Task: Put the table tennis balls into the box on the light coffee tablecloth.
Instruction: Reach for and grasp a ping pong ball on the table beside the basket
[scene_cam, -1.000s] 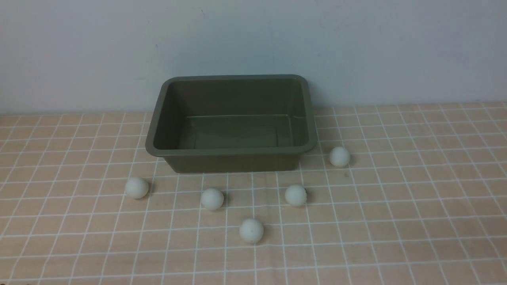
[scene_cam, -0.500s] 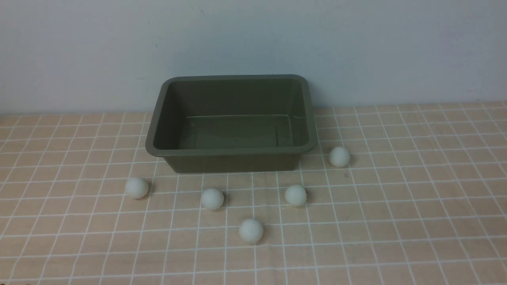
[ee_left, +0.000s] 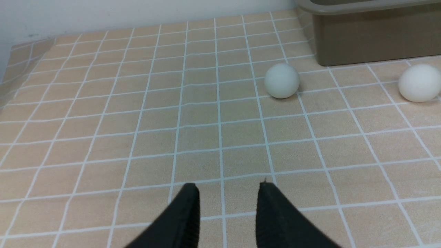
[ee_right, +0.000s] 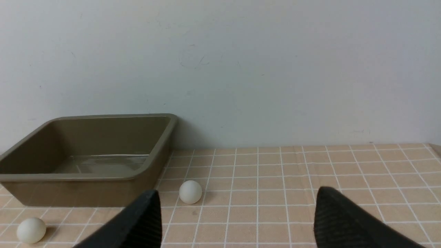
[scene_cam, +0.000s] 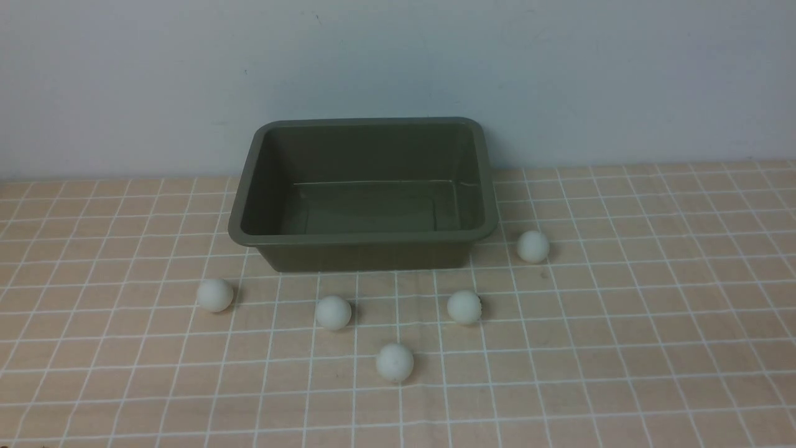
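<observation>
Five white table tennis balls lie on the light coffee tablecloth (scene_cam: pixel 653 311) in front of the box (scene_cam: pixel 364 238), which is empty. In the front view they sit at left (scene_cam: pixel 215 295), centre-left (scene_cam: pixel 333 312), centre-right (scene_cam: pixel 464 307), nearest (scene_cam: pixel 394 362) and by the box's right corner (scene_cam: pixel 533 246). Neither gripper shows in the front view. My left gripper (ee_left: pixel 227 187) is open and empty, low over the cloth, well short of the left ball (ee_left: pixel 281 81). My right gripper (ee_right: pixel 237 196) is wide open and empty, facing the right ball (ee_right: pixel 190 192).
A pale wall stands right behind the box. The left wrist view shows a second ball (ee_left: pixel 419 83) and the box's wall (ee_left: pixel 372 44). The right wrist view shows the box (ee_right: pixel 86 177) and another ball (ee_right: pixel 31 230). The cloth's edge (ee_left: pixel 20 48) shows at far left.
</observation>
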